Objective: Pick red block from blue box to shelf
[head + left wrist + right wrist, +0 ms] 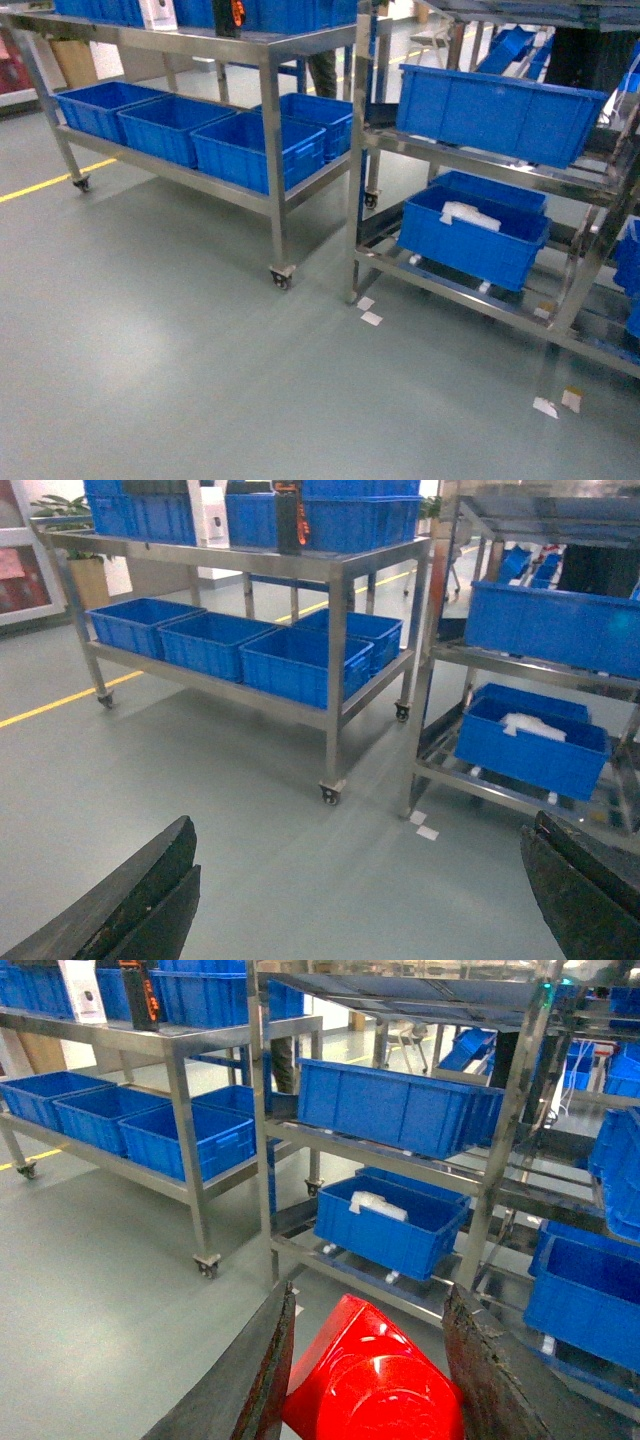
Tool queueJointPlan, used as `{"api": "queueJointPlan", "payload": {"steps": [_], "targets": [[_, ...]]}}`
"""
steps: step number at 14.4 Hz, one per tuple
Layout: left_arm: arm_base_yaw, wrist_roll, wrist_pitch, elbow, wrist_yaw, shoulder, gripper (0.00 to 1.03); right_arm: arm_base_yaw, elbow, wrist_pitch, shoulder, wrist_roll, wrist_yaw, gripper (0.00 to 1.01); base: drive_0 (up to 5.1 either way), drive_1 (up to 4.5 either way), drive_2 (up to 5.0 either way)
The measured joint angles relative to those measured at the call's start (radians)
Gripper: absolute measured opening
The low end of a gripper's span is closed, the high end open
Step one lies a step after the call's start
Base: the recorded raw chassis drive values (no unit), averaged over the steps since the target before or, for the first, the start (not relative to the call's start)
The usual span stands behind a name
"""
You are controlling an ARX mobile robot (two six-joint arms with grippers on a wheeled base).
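Honestly nothing here is readable. There's a white card or box [80,988] up on the top of the left-hand steel table [190,1042] with some dark print on it, way too small and blurry to make out. Next to it sits a black thing with orange markings [143,992], could be lettering, can't tell. A few small white tags [371,318] are stuck on the floor by the rack feet, all blank as far as I can see. The blue crates [497,112] show no labels
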Motion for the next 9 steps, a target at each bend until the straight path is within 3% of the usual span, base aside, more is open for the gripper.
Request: {"api": "queueJointPlan", "payload": {"steps": [9], "targets": [[0.0, 0.0, 0.0, 0.0, 0.0, 0.0, 0.98, 0.0, 0.0, 0.0, 0.0, 0.0, 0.0, 0.38, -1.5, -1.54, -1.5]]}}
